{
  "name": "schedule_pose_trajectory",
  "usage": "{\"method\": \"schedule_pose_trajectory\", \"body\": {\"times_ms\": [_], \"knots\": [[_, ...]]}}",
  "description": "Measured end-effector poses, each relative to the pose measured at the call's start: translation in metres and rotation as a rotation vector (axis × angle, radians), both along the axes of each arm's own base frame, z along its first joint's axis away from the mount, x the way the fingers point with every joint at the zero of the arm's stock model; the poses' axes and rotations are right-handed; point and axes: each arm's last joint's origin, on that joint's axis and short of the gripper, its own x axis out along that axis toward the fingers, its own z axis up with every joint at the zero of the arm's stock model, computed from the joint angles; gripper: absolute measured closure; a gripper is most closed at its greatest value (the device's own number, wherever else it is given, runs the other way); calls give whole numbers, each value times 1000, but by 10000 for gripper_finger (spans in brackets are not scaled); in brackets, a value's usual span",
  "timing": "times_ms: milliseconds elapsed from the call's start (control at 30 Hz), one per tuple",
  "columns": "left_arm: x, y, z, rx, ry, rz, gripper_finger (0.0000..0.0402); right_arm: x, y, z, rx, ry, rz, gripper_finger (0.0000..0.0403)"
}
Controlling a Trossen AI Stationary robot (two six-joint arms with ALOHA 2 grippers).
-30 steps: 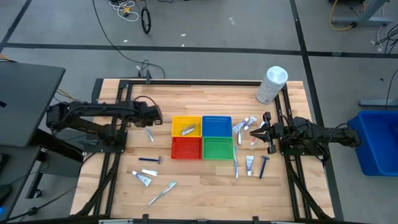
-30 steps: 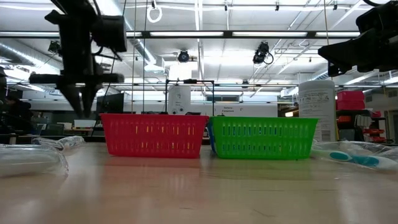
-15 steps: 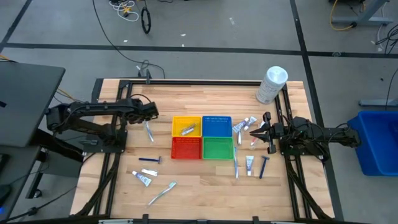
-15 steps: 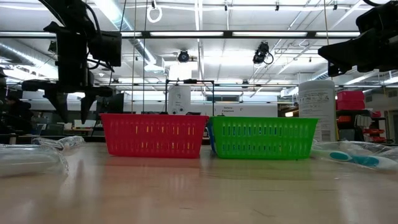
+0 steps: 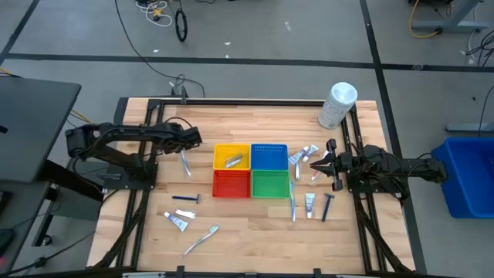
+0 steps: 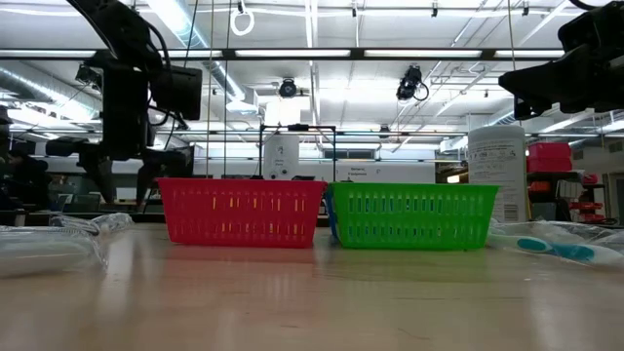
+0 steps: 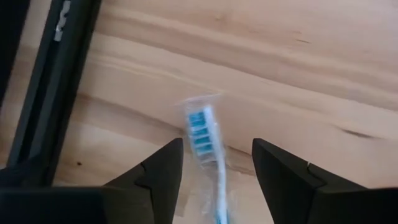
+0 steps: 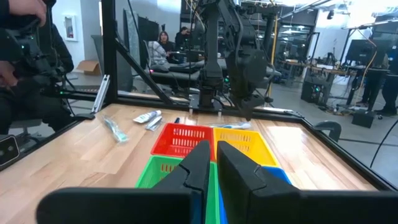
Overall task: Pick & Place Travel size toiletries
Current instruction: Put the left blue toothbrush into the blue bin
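Note:
A toothbrush with blue bristles in a clear wrapper lies flat on the wood, left of the yellow basket. My left gripper hangs open just above it, pointing steeply down, one finger on each side of the brush's head and touching nothing; it also shows left of the red basket. My right gripper waits shut and level at the table's right, beside small tubes. More toiletries lie loose: a razor, a tube and another toothbrush.
Four small baskets sit together mid-table: yellow with a silvery item, blue, red, green. A tall white container stands at the far right. A toothbrush, tube and razor lie near right.
My left gripper has opened partway from nearly shut and come down toward the wrapped toothbrush. The toothbrush has stayed where it lay.

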Motion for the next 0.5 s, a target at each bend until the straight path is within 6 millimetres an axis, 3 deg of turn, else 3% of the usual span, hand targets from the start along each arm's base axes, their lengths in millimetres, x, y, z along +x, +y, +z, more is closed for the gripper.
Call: {"method": "schedule_pose_trajectory", "body": {"times_ms": [500], "knots": [[4,2,-18,11,44,81,204,0,0,0,0,0,0,363]]}}
